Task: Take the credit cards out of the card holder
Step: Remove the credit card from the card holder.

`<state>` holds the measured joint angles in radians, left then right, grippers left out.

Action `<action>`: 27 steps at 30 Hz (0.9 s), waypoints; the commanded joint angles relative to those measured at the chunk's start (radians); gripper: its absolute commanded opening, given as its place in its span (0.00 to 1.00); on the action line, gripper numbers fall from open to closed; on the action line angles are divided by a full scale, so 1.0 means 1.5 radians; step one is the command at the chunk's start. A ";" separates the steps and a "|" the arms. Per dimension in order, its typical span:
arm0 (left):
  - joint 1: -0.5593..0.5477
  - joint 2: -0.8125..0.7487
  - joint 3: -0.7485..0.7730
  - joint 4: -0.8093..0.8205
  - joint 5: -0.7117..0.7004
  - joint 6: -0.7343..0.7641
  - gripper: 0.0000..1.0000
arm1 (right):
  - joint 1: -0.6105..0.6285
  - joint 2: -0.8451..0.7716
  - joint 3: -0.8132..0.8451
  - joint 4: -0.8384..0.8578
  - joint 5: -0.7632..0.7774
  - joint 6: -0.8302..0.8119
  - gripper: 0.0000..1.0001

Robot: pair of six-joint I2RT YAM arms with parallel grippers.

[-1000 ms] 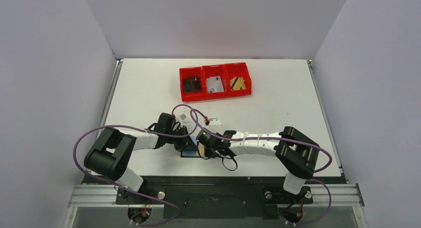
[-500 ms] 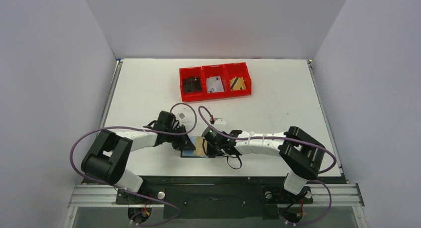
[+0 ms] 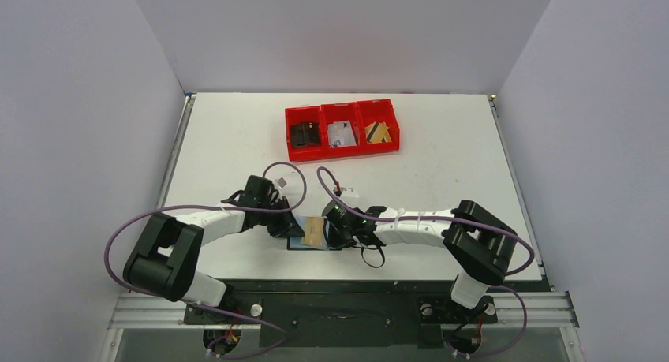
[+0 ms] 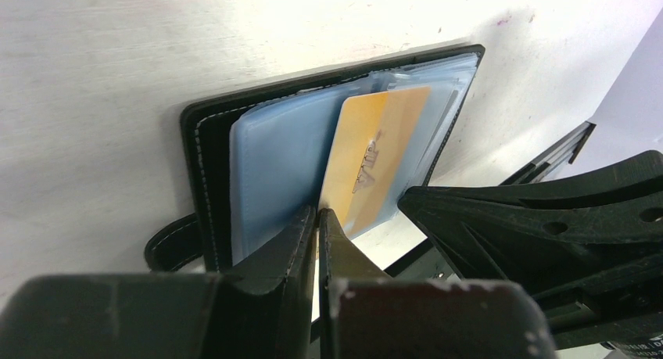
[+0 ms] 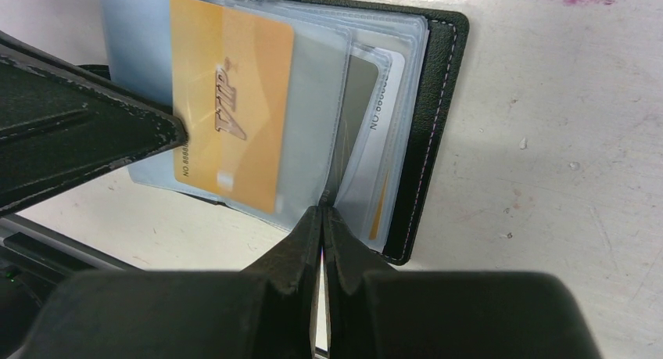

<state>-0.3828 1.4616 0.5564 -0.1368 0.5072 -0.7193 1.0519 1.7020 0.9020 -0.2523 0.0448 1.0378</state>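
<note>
Your left gripper point(image 4: 317, 215) pinches the gold VIP card point(image 4: 375, 159) over the open black card holder point(image 5: 439, 101) near the table point(image 3: 442, 157) front, and your right gripper point(image 5: 323, 212) clamps a clear sleeve point(image 5: 313, 116); if that clamp slips, the holder could drag along.

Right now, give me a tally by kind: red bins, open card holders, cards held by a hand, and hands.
Red bins: 3
Open card holder: 1
Held cards: 1, the gold card in the left hand
Hands: 2, counting the right hand
Total: 7
</note>
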 commanded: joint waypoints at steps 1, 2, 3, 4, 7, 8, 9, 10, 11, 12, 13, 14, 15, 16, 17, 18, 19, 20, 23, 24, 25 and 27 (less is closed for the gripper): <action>0.014 -0.030 0.024 -0.040 -0.047 0.021 0.00 | 0.001 0.081 -0.062 -0.061 0.000 0.001 0.00; 0.015 -0.033 0.025 -0.044 -0.049 0.022 0.00 | 0.000 0.079 -0.063 -0.059 0.002 0.002 0.00; 0.016 -0.036 0.027 -0.050 -0.052 0.024 0.00 | -0.001 0.074 -0.066 -0.059 0.004 0.002 0.00; 0.016 -0.040 0.028 -0.052 -0.053 0.024 0.00 | -0.003 0.072 -0.067 -0.058 0.007 0.003 0.00; 0.017 -0.052 0.033 -0.063 -0.055 0.024 0.00 | -0.007 0.057 -0.069 -0.057 0.012 0.003 0.00; 0.018 -0.059 0.035 -0.066 -0.056 0.024 0.00 | -0.009 0.051 -0.067 -0.055 0.014 0.002 0.00; 0.018 -0.062 0.039 -0.073 -0.058 0.026 0.00 | -0.011 0.046 -0.066 -0.054 0.015 0.001 0.00; 0.019 -0.067 0.041 -0.080 -0.059 0.027 0.00 | -0.012 0.039 -0.062 -0.054 0.019 -0.001 0.00; 0.020 -0.070 0.046 -0.083 -0.059 0.028 0.00 | -0.014 0.034 -0.060 -0.054 0.022 -0.002 0.00; 0.021 -0.075 0.048 -0.089 -0.059 0.030 0.00 | -0.016 0.025 -0.056 -0.054 0.023 -0.003 0.00; 0.023 -0.077 0.052 -0.092 -0.059 0.030 0.00 | -0.017 0.019 -0.054 -0.054 0.029 -0.006 0.00; 0.024 -0.081 0.054 -0.095 -0.056 0.031 0.00 | -0.019 0.008 -0.051 -0.055 0.031 -0.007 0.00; 0.027 -0.082 0.058 -0.097 -0.055 0.032 0.00 | -0.024 0.001 -0.050 -0.054 0.034 -0.008 0.00; 0.028 -0.083 0.060 -0.103 -0.054 0.034 0.00 | -0.025 -0.012 -0.046 -0.054 0.035 -0.009 0.00; 0.031 -0.084 0.065 -0.106 -0.054 0.035 0.00 | -0.029 -0.021 -0.045 -0.051 0.039 -0.012 0.00; 0.034 -0.086 0.069 -0.110 -0.052 0.037 0.00 | -0.031 -0.038 -0.044 -0.049 0.041 -0.013 0.05; 0.035 -0.088 0.070 -0.112 -0.052 0.038 0.00 | -0.034 -0.048 -0.043 -0.045 0.044 -0.014 0.08; 0.036 -0.088 0.075 -0.116 -0.051 0.040 0.00 | -0.036 -0.065 -0.042 -0.043 0.045 -0.015 0.14; 0.037 -0.088 0.082 -0.120 -0.049 0.042 0.00 | -0.046 -0.093 -0.036 -0.034 0.048 -0.019 0.24; 0.037 -0.088 0.085 -0.119 -0.047 0.044 0.00 | -0.047 -0.104 -0.035 -0.031 0.049 -0.020 0.30; 0.037 -0.086 0.085 -0.118 -0.046 0.044 0.00 | -0.048 -0.109 -0.035 -0.023 0.050 -0.020 0.33; 0.038 -0.085 0.089 -0.117 -0.042 0.045 0.00 | -0.050 -0.124 -0.035 -0.013 0.052 -0.020 0.41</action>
<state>-0.3344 1.3579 0.6449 -0.3134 0.4473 -0.6720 0.9855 1.5848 0.8494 -0.2871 0.0757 1.0260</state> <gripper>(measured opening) 0.005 0.361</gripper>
